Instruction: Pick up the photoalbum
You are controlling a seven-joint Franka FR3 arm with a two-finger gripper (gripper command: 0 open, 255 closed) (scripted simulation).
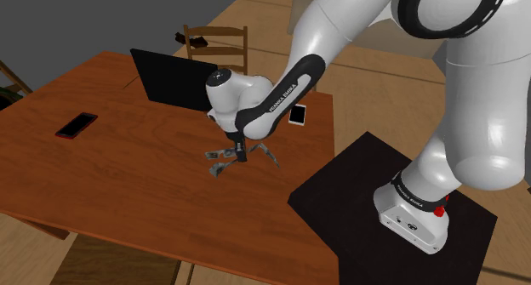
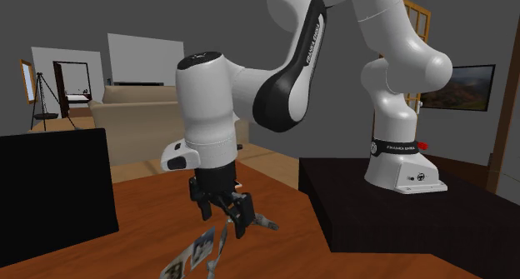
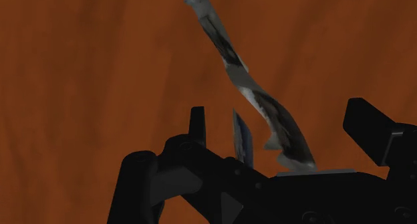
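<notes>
The photoalbum (image 1: 221, 162) is a fold-out strip of small photo panels, standing loosely crumpled on the brown wooden table (image 1: 111, 190). My black gripper (image 1: 241, 152) is lowered right over it, near the table's edge closest to the stand. In the second exterior view the gripper (image 2: 223, 215) points down with the photoalbum (image 2: 198, 251) just below and beside its fingertips. In the wrist view the photoalbum (image 3: 230, 52) runs between the fingers of the gripper (image 3: 281, 122), which stand wide apart. Neither finger visibly presses on it.
A black laptop screen (image 1: 174, 75) stands on the table behind the gripper. A dark phone (image 1: 77, 124) lies toward the shoulder view's left, a white phone (image 1: 297, 114) near the arm. A wooden chair (image 1: 217, 45) is beyond the table. The black stand (image 1: 357, 198) adjoins the table.
</notes>
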